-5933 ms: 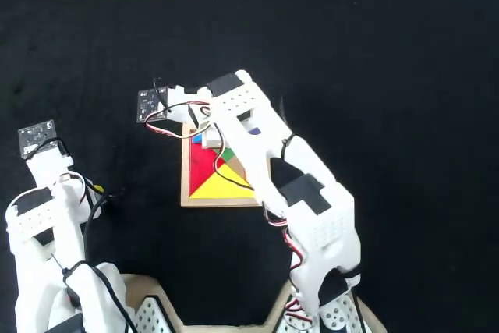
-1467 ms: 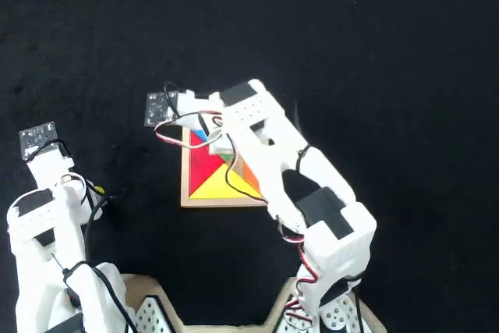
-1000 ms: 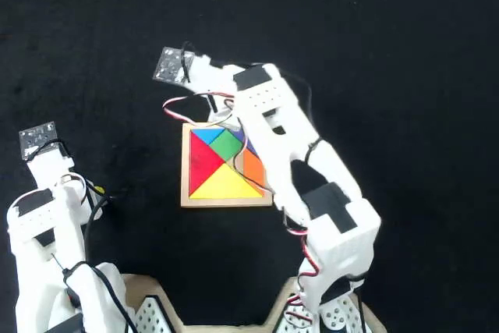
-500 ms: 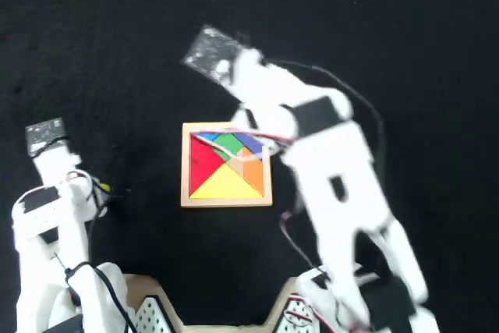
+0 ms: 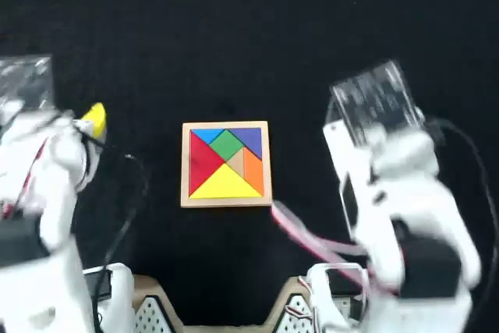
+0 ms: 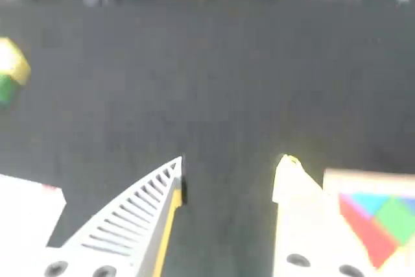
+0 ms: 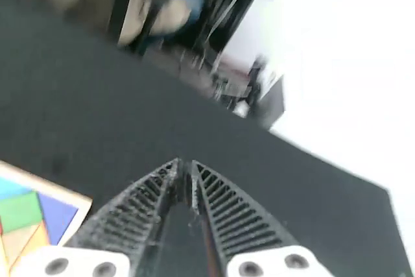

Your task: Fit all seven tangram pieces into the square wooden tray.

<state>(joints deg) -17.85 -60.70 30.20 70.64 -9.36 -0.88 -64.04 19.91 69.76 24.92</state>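
Note:
The square wooden tray lies mid-table, filled edge to edge with coloured tangram pieces: a red triangle, a yellow triangle, a green piece and several more. Both arms are raised and clear of it. The left arm stands to the tray's left; its gripper is open and holds nothing, with the tray's corner beside one finger. To the tray's right is the right arm. Its gripper is shut and holds nothing, hanging over black cloth near the tray's edge.
Black cloth covers the whole table, with open room on every side of the tray. A blurred yellow and green object sits far off in the left wrist view. Both arm bases stand at the near edge.
The right arm has lifted off the tray and swung back to the right, uncovering all the pieces. The left arm has also risen and shifted.

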